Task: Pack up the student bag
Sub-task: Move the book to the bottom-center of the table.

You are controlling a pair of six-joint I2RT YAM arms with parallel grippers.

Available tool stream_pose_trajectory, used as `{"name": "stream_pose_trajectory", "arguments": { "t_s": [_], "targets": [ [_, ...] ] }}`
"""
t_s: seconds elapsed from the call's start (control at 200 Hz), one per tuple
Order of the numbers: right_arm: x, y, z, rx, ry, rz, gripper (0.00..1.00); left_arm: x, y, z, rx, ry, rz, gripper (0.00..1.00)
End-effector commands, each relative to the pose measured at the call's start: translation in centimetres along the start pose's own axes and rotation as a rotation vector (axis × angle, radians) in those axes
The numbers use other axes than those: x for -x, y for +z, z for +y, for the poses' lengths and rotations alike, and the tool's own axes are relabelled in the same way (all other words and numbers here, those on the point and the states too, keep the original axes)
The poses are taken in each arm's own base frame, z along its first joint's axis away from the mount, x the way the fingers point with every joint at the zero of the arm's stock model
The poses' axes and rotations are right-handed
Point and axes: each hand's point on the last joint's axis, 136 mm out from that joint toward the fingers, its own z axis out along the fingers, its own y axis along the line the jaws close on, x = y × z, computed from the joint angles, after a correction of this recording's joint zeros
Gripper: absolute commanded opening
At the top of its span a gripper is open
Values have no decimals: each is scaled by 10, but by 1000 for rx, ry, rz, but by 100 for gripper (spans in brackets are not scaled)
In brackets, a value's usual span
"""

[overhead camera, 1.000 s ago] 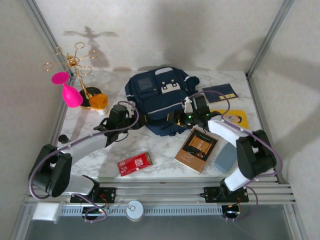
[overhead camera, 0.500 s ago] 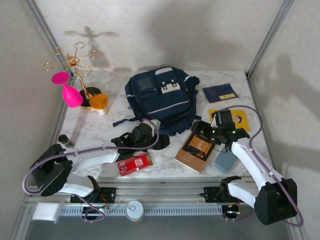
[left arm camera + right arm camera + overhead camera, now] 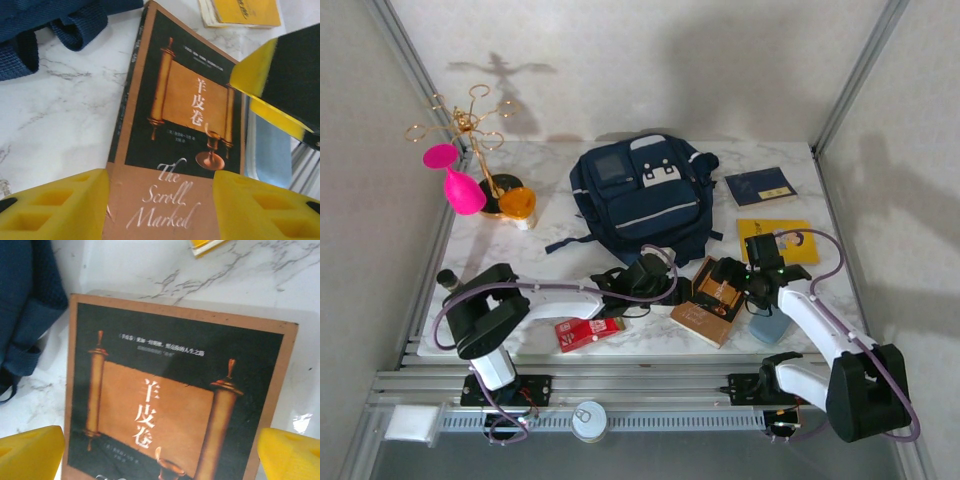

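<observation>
Brown book (image 3: 712,300): left jaws part-open above one edge, right jaws wide open above. Close both & you'll prob. clash arms.

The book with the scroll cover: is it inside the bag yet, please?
Out. The book lies closed, cover up, on the table beside the bag.
</observation>
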Motion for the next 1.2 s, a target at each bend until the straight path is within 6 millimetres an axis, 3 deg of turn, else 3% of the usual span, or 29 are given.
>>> {"name": "stream_pose_trajectory", "arguments": {
  "t_s": [0.0,0.235,0.395,0.616,0.801,0.936,1.196],
  "targets": [
    [3,4,-13,-50,34,-33,99,12,6,-8,-4,-16,-50,56],
    [-1,16,-13,-56,30,-8,99,10,14,4,28,-33,-59,56],
    [2,20,18,16,-34,-22,99,8,12,7,29,-31,-63,55],
    [2,22,67,109,-163,-5,99,8,-3,33,102,-52,-88,55],
    [4,13,38,-2,-147,-20,99,12,-14,42,113,-60,-96,55],
    [-13,8,20,1,-79,15,99,16,-7,39,113,-46,-76,55],
    [-50,14,32,159,-1,119,94,7,17,31,98,-27,12,53]
  ]
}}
